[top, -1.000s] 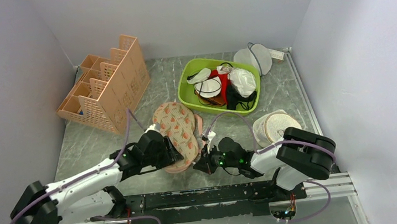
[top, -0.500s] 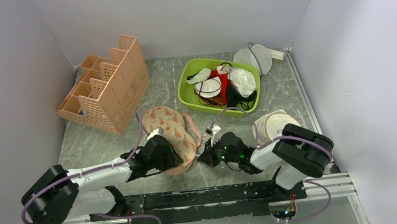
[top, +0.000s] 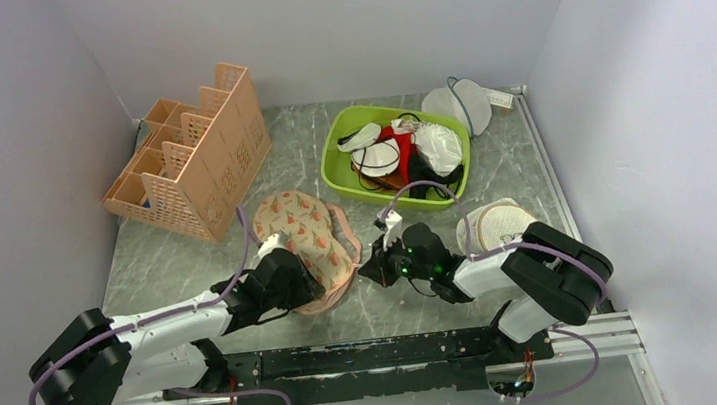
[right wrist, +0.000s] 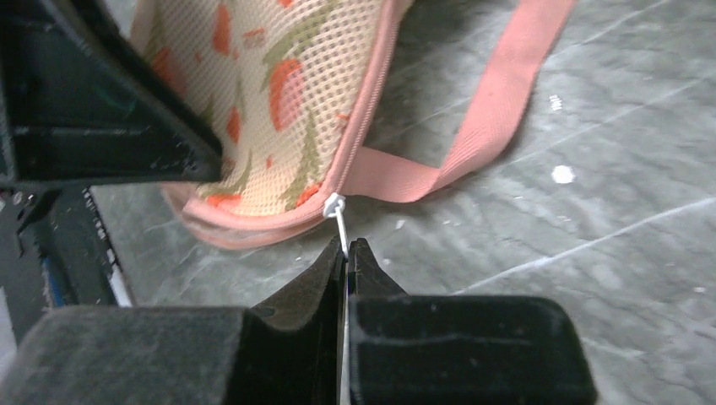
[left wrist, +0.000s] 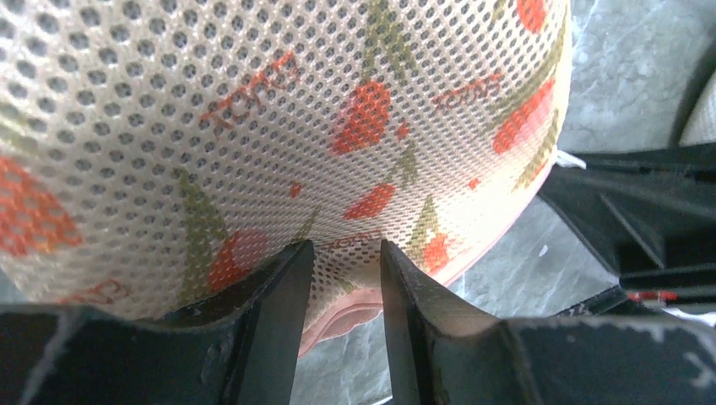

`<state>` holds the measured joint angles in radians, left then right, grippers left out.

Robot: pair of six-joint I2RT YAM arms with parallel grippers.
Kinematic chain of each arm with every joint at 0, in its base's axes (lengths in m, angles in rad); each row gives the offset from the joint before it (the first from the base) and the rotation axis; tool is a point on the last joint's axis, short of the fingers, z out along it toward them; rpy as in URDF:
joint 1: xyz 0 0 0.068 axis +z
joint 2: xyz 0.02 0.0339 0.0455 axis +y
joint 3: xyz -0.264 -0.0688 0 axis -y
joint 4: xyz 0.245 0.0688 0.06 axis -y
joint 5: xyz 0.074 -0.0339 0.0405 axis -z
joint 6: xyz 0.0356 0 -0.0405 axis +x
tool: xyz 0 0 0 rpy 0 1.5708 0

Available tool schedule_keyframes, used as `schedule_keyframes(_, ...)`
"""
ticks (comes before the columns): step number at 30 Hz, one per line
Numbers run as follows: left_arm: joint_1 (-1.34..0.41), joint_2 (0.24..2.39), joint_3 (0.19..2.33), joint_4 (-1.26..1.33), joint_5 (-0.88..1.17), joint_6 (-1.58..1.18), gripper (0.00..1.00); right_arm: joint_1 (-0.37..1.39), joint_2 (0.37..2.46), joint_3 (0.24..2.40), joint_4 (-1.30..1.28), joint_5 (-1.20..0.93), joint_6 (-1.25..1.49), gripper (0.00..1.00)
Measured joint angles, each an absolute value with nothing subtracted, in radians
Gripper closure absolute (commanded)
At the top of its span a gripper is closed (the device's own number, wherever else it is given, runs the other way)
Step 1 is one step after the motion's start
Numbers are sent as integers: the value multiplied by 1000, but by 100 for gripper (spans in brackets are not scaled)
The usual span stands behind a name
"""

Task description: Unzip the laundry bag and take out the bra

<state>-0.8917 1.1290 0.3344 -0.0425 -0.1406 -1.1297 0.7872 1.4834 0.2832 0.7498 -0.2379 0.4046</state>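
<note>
The laundry bag [top: 305, 230] is a beige mesh pouch with red-and-green print and pink trim, lying mid-table; it fills the left wrist view [left wrist: 279, 126] and shows in the right wrist view [right wrist: 270, 93]. My left gripper [top: 315, 285] [left wrist: 344, 266] is part open at the bag's near pink edge. My right gripper [top: 377, 269] [right wrist: 347, 246] is shut on the white zip pull [right wrist: 336, 211] at the bag's right edge. The black bra [top: 424, 177] shows only as black fabric and straps in the green bin; what the bag holds is hidden.
A green bin [top: 340, 136] holds garments behind the bag. A peach slotted organizer [top: 191, 155] stands at back left. A round beige mesh disc [top: 500, 226] lies by my right arm, a white mesh pouch [top: 460, 103] at the back. A pink strap [right wrist: 485, 118] trails from the bag.
The left gripper has moved down at the bag, whose far end has shifted left. The right gripper has moved rightward and back along the bag's edge.
</note>
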Motion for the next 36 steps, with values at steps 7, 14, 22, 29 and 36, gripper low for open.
schedule_keyframes(7, -879, 1160, 404, -150, -205, -1079, 50, 947, 1435, 184, 826, -222, 442, 100)
schedule_keyframes(14, -858, 1211, 462, -199, -223, -1028, 40, 1094, 1435, 141, 918, -167, 515, 100)
schedule_keyframes(22, -844, 1141, 477, -263, -216, -973, 13, 1119, 1486, 172, 968, -138, 540, 100)
schedule_keyframes(29, -838, 873, 445, -423, -216, -983, 24, 1122, 1509, 186, 979, -105, 550, 100)
schedule_keyframes(36, -949, 893, 474, -452, -211, -930, 27, 1122, 1510, 186, 971, -91, 566, 100)
